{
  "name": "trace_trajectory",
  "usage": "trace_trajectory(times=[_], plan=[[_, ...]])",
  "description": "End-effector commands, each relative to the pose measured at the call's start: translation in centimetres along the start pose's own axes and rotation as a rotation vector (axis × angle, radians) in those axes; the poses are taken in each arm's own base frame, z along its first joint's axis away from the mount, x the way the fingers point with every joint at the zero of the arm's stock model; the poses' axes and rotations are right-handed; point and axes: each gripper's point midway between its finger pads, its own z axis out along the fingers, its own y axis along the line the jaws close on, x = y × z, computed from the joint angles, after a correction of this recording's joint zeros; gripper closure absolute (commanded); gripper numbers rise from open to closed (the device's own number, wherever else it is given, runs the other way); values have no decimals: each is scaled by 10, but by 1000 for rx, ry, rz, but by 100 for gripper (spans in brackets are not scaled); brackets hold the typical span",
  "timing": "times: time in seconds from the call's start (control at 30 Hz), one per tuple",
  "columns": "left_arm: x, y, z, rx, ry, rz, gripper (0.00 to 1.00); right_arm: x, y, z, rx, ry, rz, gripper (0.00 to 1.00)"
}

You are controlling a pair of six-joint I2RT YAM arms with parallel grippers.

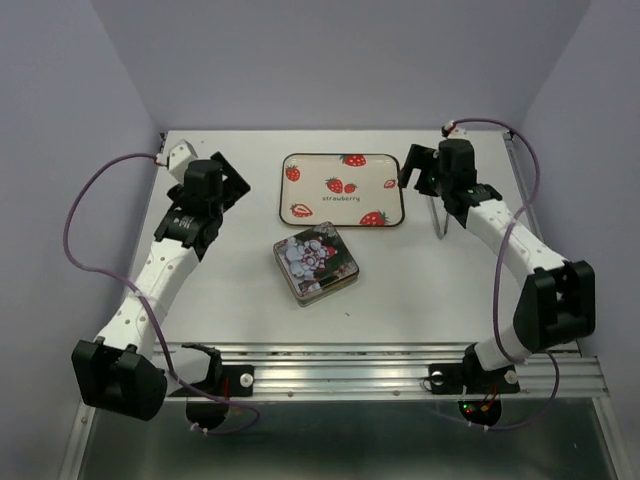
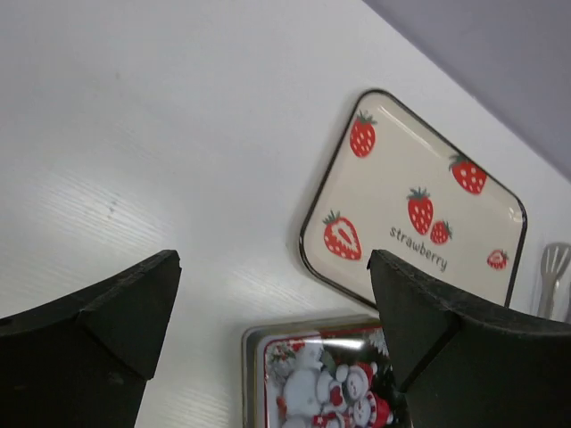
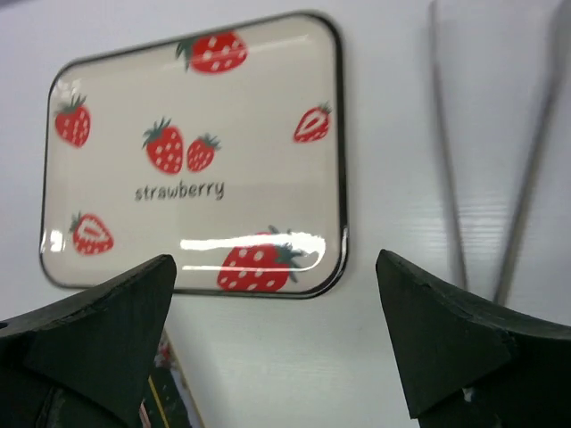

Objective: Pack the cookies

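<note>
No cookies show in any view. The square tin (image 1: 316, 262) with a snowman picture lies lid-on at the table's middle, and its far part shows in the left wrist view. Behind it lies the cream strawberry tray (image 1: 370, 175) (image 2: 393, 178) (image 3: 259, 107), with only printed strawberries on it. My left gripper (image 1: 228, 172) (image 2: 275, 267) hovers open to the left of the tray, nothing between its fingers. My right gripper (image 1: 415, 170) (image 3: 275, 267) is open at the tray's right edge and also holds nothing.
Metal tongs (image 1: 437, 215) (image 3: 446, 178) lie on the white table to the right of the tray, under the right arm. Their tip (image 2: 553, 267) shows in the left wrist view. Lilac walls close in the table on three sides.
</note>
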Motion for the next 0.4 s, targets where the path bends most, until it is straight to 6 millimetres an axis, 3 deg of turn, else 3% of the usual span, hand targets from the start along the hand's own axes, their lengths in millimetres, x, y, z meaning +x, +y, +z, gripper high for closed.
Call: trace_trajectory(times=[0.0, 0.03, 0.17, 0.37], plan=[[-64, 56, -3, -218, -198, -69, 1, -48, -47, -49, 303, -332, 41, 0], [-72, 60, -4, -220, -220, -96, 1, -29, -60, -52, 339, -323, 42, 0], [-87, 80, -5, -245, -274, -148, 1, -32, -81, -89, 422, -455, 109, 0], [-106, 82, -16, -217, -367, -164, 1, -32, -92, -119, 448, -542, 129, 0]])
